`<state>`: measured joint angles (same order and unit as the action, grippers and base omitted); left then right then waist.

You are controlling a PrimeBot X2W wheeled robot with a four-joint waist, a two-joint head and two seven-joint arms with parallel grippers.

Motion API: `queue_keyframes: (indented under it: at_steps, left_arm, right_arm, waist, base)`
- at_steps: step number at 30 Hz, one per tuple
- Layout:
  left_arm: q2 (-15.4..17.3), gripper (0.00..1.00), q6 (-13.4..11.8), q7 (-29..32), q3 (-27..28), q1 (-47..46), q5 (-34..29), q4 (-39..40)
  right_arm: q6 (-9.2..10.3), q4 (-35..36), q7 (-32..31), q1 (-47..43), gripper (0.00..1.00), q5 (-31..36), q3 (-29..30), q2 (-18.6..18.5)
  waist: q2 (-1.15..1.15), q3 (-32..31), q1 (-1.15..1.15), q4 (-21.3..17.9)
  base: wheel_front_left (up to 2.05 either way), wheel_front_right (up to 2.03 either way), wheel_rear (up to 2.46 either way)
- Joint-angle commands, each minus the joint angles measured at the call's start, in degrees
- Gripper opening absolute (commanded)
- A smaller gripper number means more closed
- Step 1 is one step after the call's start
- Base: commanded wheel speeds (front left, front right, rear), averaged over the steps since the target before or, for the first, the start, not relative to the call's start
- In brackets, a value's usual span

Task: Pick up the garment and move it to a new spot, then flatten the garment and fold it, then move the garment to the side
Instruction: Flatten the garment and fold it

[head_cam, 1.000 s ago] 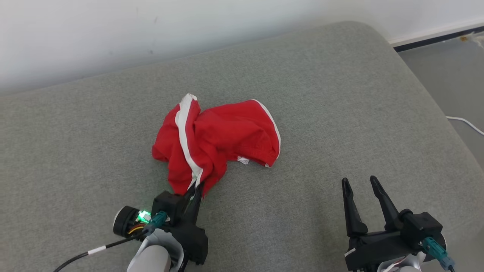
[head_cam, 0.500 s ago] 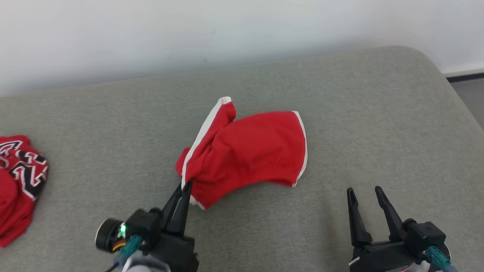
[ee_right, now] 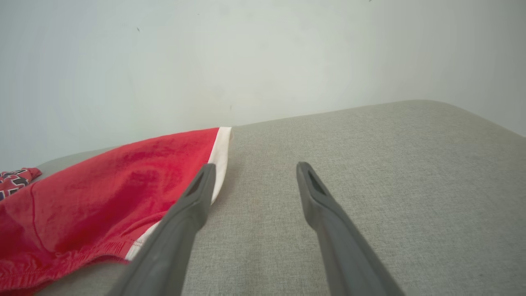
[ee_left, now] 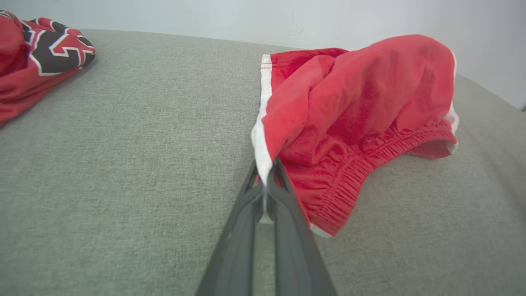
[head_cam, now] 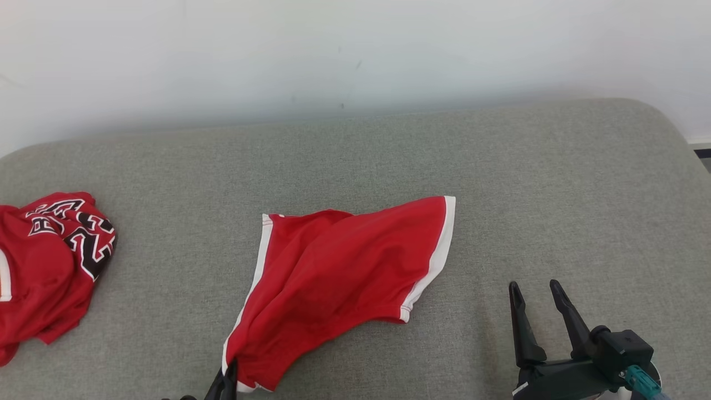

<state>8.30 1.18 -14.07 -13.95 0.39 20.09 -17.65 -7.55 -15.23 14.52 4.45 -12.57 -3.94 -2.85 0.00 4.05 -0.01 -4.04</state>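
Observation:
The garment (head_cam: pixel 339 266) is a pair of red shorts with white side stripes, lying partly spread on the grey cushion (head_cam: pixel 500 166). My left gripper (head_cam: pixel 225 382) is at the bottom edge of the head view, shut on the garment's near white-trimmed corner. In the left wrist view the left gripper (ee_left: pixel 266 174) pinches that white edge, and the garment (ee_left: pixel 361 107) rises bunched beyond it with its elastic waistband facing me. My right gripper (head_cam: pixel 536 291) stands open to the right of the garment, holding nothing. In the right wrist view the right gripper (ee_right: pixel 254 168) is beside the garment (ee_right: pixel 102 193).
Another red garment (head_cam: pixel 50 261) with black and white lettering lies crumpled at the cushion's left edge, also seen as the lettered garment (ee_left: pixel 37 49) in the left wrist view. A white wall (head_cam: pixel 333 55) runs behind the cushion. Bare cushion lies to the right and far side.
The head camera has turned left, bringing the lettered garment into view. My left gripper has pulled the shorts' corner toward me, and the shorts have stretched out flatter. The right gripper stays open.

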Motion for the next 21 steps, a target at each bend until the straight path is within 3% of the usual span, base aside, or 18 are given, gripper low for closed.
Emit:
queue_keyframes:
  at_steps: [1,17,18,19,20,21]
  left_arm:
    - [0.1,0.0,-0.1,-0.4,0.3,0.4,-0.1,-0.2]
    - [4.6,0.0,-0.6,-1.1,4.6,-6.9,-2.2,-1.0]
    - [4.8,0.05,-0.9,-1.2,4.9,-7.3,-2.4,-1.4]
    - [5.0,0.78,-1.3,-1.1,5.0,-7.7,-2.9,-1.7]
    - [5.1,1.0,-1.7,-1.1,5.3,-8.0,-3.2,-1.8]
    - [5.0,1.0,-2.0,-1.1,5.6,-8.2,-3.4,-1.7]
  right_arm:
    - [0.13,0.1,-0.2,-0.5,1.0,0.6,0.2,-0.1]
    - [0.13,0.3,-1.2,-1.0,1.0,0.9,-0.2,-0.1]
    - [0.13,0.4,-1.2,-0.9,1.0,0.9,-0.3,-0.1]
    - [0.13,0.4,-1.2,-1.0,1.0,0.8,-0.3,-0.1]
    - [0.13,0.4,-1.2,-1.0,1.0,0.7,-0.3,-0.1]
    - [0.13,0.4,-1.1,-1.0,1.0,0.6,-0.3,-0.1]
  waist:
    - [0.0,-0.2,0.01,-0.2]
    - [0.0,-1.9,0.01,-2.1]
    - [0.0,-1.9,0.01,-2.4]
    - [0.0,-1.9,0.01,-2.5]
    - [0.0,-1.9,0.01,-2.7]
    - [0.0,-1.9,0.01,-2.8]
  base:
    - [0.0,0.0,0.0]
    - [0.0,0.0,0.0]
    - [0.0,0.0,0.0]
    - [0.0,0.0,0.0]
    - [0.0,0.0,0.0]
    - [0.0,0.0,0.0]
